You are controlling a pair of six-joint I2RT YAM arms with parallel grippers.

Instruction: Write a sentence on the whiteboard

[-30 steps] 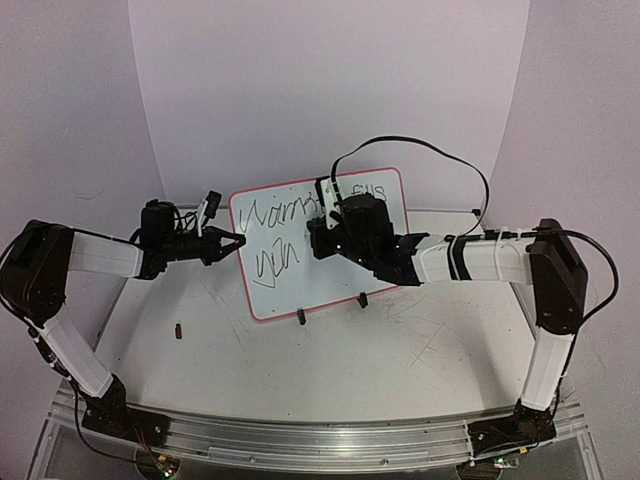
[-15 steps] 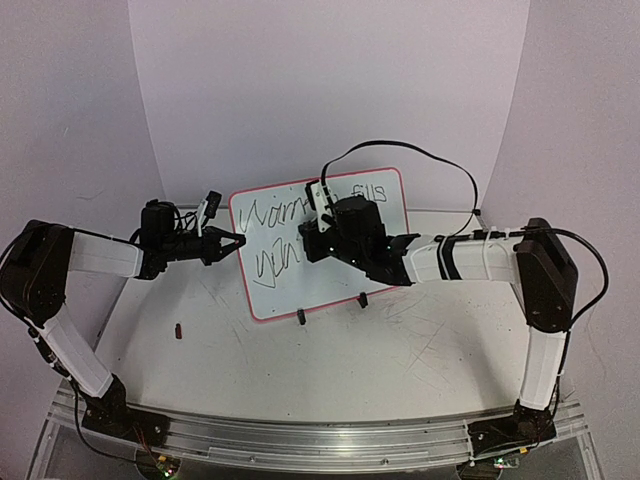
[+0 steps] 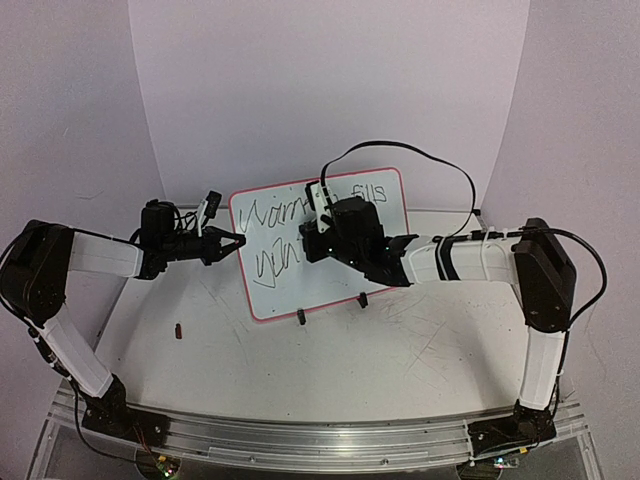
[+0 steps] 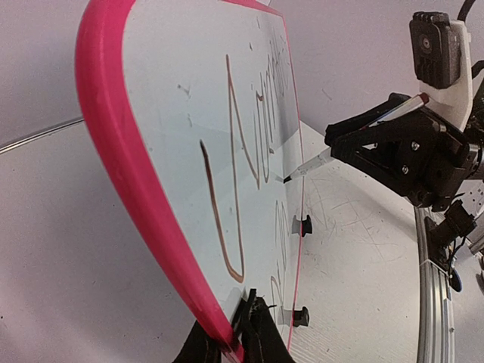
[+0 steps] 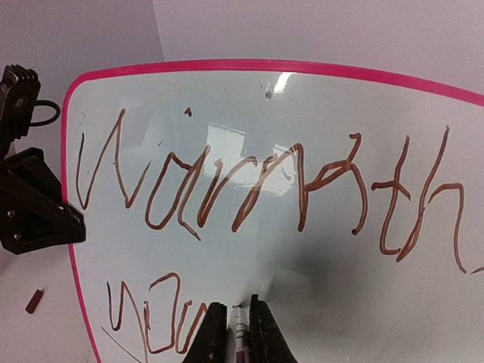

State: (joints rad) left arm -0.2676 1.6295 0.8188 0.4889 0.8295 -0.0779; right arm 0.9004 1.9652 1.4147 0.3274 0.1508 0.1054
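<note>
My right tool [image 5: 240, 311] grips a slim white marker [image 4: 311, 161], its tip against the pink-framed white rectangular whiteboard [image 3: 310, 288] straight ahead. My left tool [image 4: 238, 336] is clamped on its left edge.

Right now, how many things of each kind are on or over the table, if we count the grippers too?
Whiteboard: 1
Marker: 1
Clip feet: 2
Small brown piece: 1
Grippers: 2, left gripper, right gripper
Total: 7
</note>
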